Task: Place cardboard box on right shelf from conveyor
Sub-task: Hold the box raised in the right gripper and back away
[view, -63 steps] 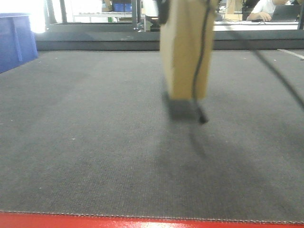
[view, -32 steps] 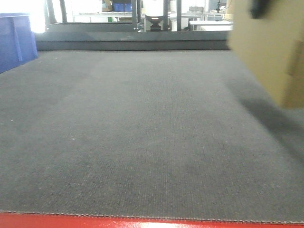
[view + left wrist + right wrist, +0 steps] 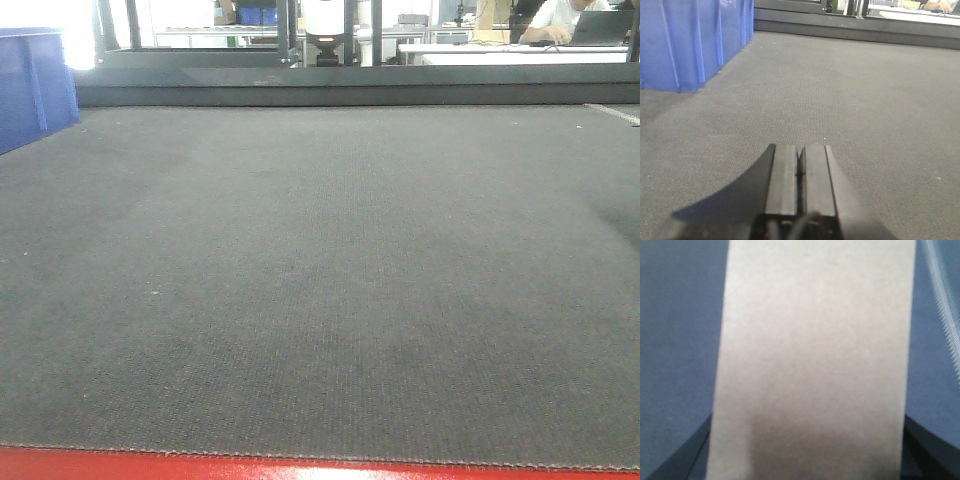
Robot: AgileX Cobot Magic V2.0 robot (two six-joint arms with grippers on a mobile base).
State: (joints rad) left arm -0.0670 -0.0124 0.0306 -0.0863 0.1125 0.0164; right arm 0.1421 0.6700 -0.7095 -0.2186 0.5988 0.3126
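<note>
Filling nearly the whole right wrist view: the cardboard box, plain tan face, smooth, unmarked, somewhat blurred. Reads as light and hollow. Stiff along the edges, but the broad faces would likely give under a hard squeeze. Smooth card may slip, so best taken across the narrow width near mid-length, with moderate force.

Dark fingers show at both lower corners, close against the box's long sides. Right gripper judged clamped across the width, with the box running lengthwise away from the wrist. The contact itself is partly hidden.

Box absent from the front view, so it is clear of the visible stretch of conveyor belt. Surface behind it is out of focus. Shelf not seen in any view.

Left gripper low over the belt, jaws pressed together with nothing between them. Blue bin ahead on its left.
</note>
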